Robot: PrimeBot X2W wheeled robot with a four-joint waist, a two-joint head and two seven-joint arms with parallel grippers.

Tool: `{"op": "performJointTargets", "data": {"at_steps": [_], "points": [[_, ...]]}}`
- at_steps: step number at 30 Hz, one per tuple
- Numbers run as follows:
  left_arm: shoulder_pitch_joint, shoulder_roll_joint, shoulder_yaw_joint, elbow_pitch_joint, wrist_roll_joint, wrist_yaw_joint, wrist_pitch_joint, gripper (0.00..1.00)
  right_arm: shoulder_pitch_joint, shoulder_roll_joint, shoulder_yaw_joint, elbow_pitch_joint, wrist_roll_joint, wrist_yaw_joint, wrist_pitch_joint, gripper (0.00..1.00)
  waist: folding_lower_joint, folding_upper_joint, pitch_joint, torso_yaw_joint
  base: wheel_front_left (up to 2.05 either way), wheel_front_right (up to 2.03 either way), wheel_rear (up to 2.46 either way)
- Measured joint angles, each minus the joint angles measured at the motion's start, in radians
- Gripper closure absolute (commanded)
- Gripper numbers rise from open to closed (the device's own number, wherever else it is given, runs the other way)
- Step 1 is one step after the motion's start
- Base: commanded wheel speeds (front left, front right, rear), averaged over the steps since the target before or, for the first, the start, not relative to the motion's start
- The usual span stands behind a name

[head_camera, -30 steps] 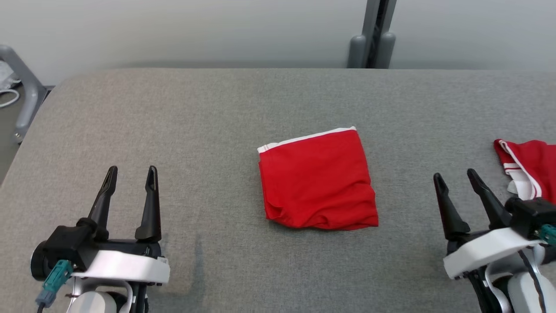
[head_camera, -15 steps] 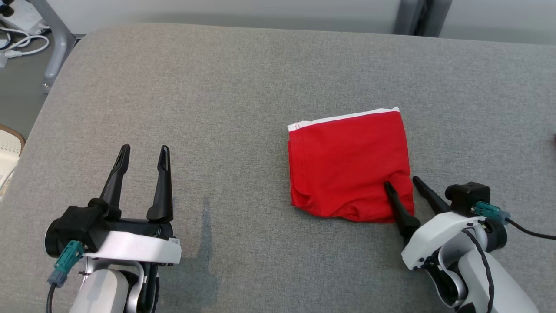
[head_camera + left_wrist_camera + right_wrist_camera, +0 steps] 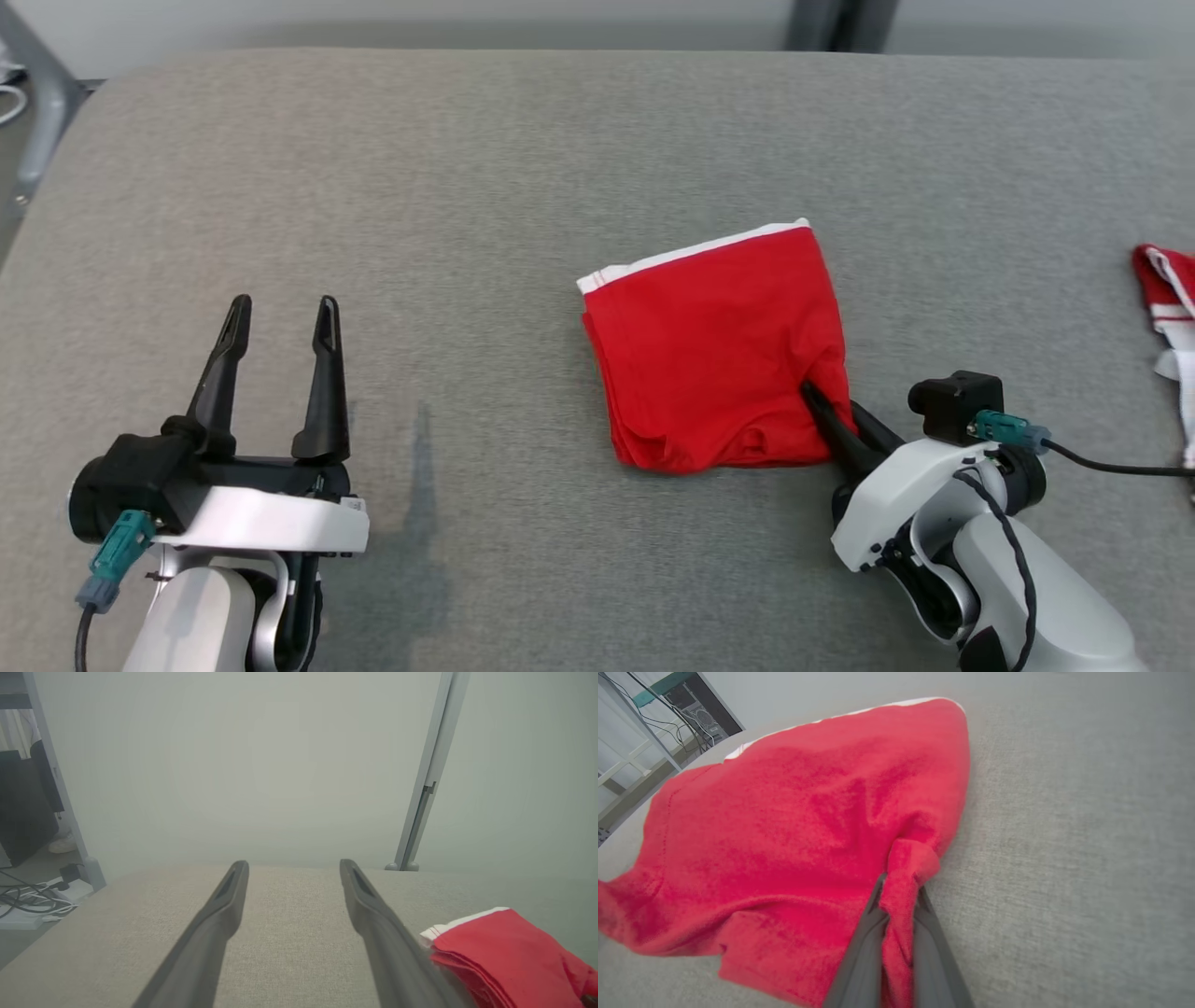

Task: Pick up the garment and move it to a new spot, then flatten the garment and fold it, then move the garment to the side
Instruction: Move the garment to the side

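Right gripper [image 3: 827, 401] nips the near right corner of the red garment [image 3: 714, 350], it seems, the cloth lying ahead and leftward of it, while the left gripper [image 3: 280, 313] stands agape, well apart

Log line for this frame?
right end effector: shut on folded red garment, near corner | left end effector: open, clear of garment | surface: grey table

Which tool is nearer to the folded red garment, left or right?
Right. The right tool is shut on a corner of the folded red garment; the left tool stands open, well apart, on its left.
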Motion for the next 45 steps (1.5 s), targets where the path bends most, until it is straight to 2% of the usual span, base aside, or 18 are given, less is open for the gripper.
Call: {"op": "performJointTargets", "data": {"at_steps": [9, 16, 20, 25, 29, 36, 38, 45], "points": [[-0.001, 0.026, 0.019, -0.062, 0.007, 0.014, 0.001, 0.0, -0.017, -0.052, 0.06, -0.053, -0.006, 0.0, -0.004, 1.0, 0.0, 0.0, 0.026, -0.16, 0.0, 0.0, 0.0], [-0.022, 0.063, 0.021, -0.119, 0.022, 0.017, 0.047, 0.0, -0.02, -0.085, 0.042, -0.067, -0.001, 0.0, -0.029, 1.0, 0.0, 0.0, 0.07, -0.318, 0.0, 0.0, 0.0], [-0.038, 0.087, 0.022, -0.158, 0.033, 0.019, 0.073, 0.0, -0.038, -0.085, 0.036, -0.067, 0.005, 0.0, -0.04, 1.0, -0.0001, 0.0, 0.103, -0.399, 0.0, 0.0, 0.0], [-0.052, 0.115, 0.018, -0.201, 0.049, 0.023, 0.117, 0.0, -0.152, -0.071, 0.058, -0.082, 0.006, 0.0, -0.058, 1.0, 0.0, 0.0, 0.154, -0.476, 0.0, 0.0, 0.0], [-0.07, 0.136, 0.021, -0.229, 0.057, 0.025, 0.144, 0.0, -0.258, -0.092, 0.067, -0.08, 0.012, 0.0, -0.066, 1.0, 0.0, 0.0, 0.197, -0.516, 0.0, 0.0, 0.0], [-0.083, 0.146, 0.01, -0.253, 0.058, 0.025, 0.159, 0.0, -0.32, -0.257, -0.013, -0.045, 0.055, 0.0, -0.06, 1.0, 0.0, 0.0, 0.246, -0.535, 0.0, 0.0, 0.0], [-0.083, 0.148, 0.01, -0.255, 0.058, 0.025, 0.16, 0.0, -0.32, -0.286, -0.027, -0.024, 0.075, 0.0, -0.044, 1.0, 0.0, 0.0001, 0.253, -0.534, 0.0, 0.0, 0.0], [-0.102, 0.151, -0.004, -0.257, 0.058, 0.019, 0.166, 0.0, -0.347, -0.316, -0.065, 0.105, 0.145, 0.0, -0.035, 1.0, 0.0, 0.0, 0.275, -0.517, 0.0, 0.0, 0.0]]}}
